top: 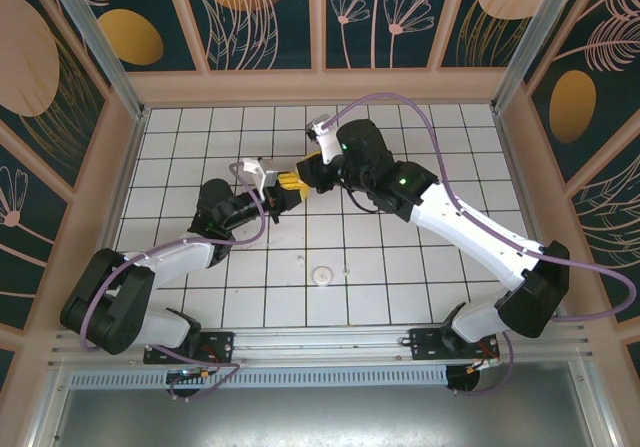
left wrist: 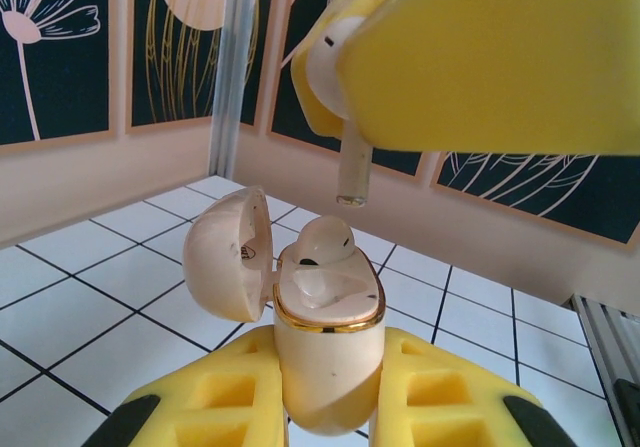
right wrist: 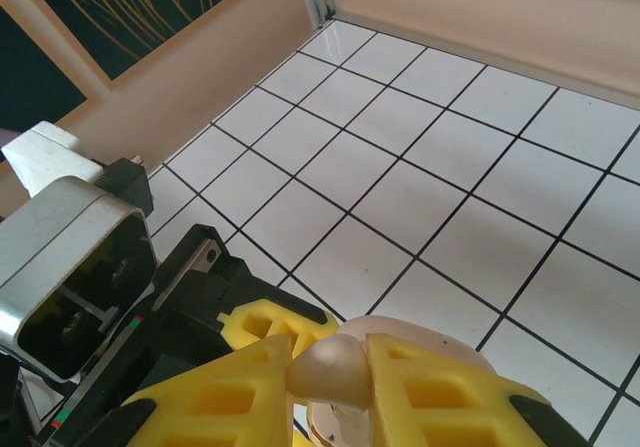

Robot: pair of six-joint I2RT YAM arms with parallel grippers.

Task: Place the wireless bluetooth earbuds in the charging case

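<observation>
While the left gripper (left wrist: 330,399) stands clamped on the base of the charging case (left wrist: 328,319), its lid (left wrist: 228,257) swung open toward nine o'clock, the right gripper (right wrist: 330,372) pinches the second earbud (left wrist: 352,167) at twelve o'clock above it, stem down and clear of the rim. The first earbud (left wrist: 322,241) sits in the far socket. I judge the second insertion to be in hand. Next, the stem needs aligning over the empty near socket (left wrist: 318,289), toward six o'clock, then a straight descent and release.
</observation>
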